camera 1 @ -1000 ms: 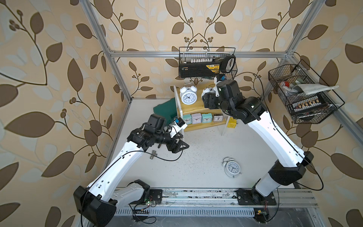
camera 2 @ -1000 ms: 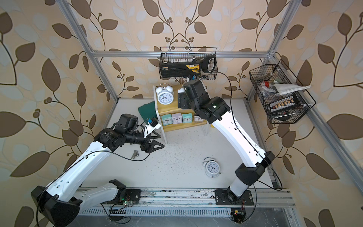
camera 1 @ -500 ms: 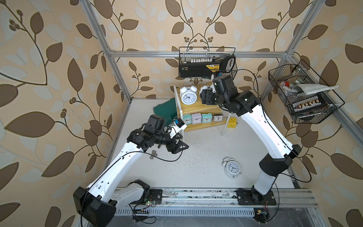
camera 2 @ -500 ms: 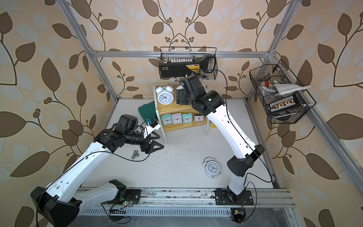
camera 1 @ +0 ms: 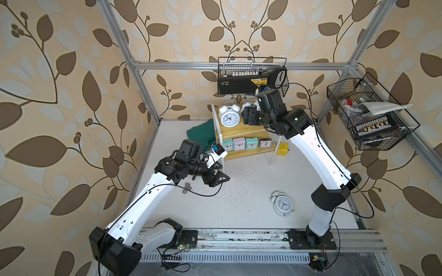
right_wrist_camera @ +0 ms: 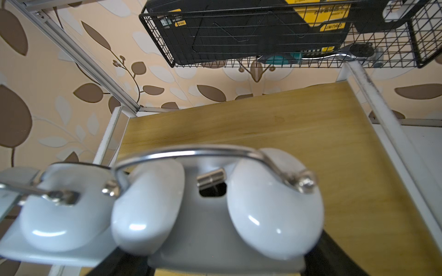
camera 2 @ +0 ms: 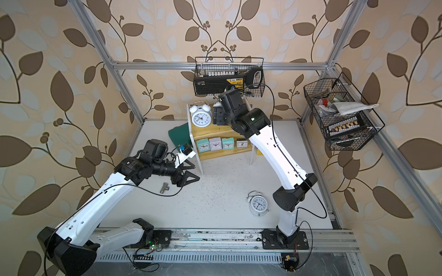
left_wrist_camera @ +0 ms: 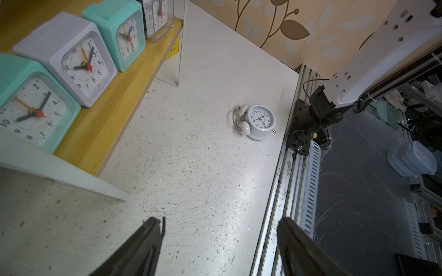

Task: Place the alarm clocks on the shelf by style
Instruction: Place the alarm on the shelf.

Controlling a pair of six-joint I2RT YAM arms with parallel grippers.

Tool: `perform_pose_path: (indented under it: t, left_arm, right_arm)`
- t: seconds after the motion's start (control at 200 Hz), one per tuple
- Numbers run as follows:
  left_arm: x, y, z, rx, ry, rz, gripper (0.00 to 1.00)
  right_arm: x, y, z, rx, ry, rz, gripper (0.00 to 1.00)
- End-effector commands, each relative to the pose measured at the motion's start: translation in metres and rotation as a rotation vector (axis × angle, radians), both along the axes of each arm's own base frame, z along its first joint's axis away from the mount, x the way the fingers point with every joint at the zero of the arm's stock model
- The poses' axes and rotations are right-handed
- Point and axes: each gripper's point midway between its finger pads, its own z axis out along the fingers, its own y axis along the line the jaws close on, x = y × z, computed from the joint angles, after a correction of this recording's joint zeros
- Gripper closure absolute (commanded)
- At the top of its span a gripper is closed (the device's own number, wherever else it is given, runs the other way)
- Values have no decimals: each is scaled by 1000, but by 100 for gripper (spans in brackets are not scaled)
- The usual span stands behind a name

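Left wrist view has the left gripper (left_wrist_camera: pixel 220 221) hanging over the table (left_wrist_camera: pixel 191 167), jaws spread wide with nothing between them, and beyond them a loose twin-bell clock (left_wrist_camera: pixel 259 121) lies on its back near the front rail. Farther back, the shelf (camera 1: pixel 248 153) carries four square clocks (camera 1: pixel 239 144) in a row on its lower board — teal, lilac, teal, clear. On the top board a standing twin-bell clock (camera 1: pixel 229 118) faces front, and just beside it the right gripper (camera 1: pixel 248 117) clasps a third twin-bell clock (right_wrist_camera: pixel 215 215) by its body — whether its feet touch the board I cannot tell.
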Motion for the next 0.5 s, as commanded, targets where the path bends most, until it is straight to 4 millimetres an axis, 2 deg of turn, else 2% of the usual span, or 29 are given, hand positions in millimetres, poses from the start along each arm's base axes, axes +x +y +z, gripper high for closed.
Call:
perform_pose_path:
  t: [0.0,0.495]
  left_arm:
    - [-2,1,1,-15,-19,-21,21]
    - [-1,1,2,-14,-21,-17,21]
  right_arm:
    - [3,9,4,37,-2,20,26]
    - [-2,8,12,45,-16,45,8]
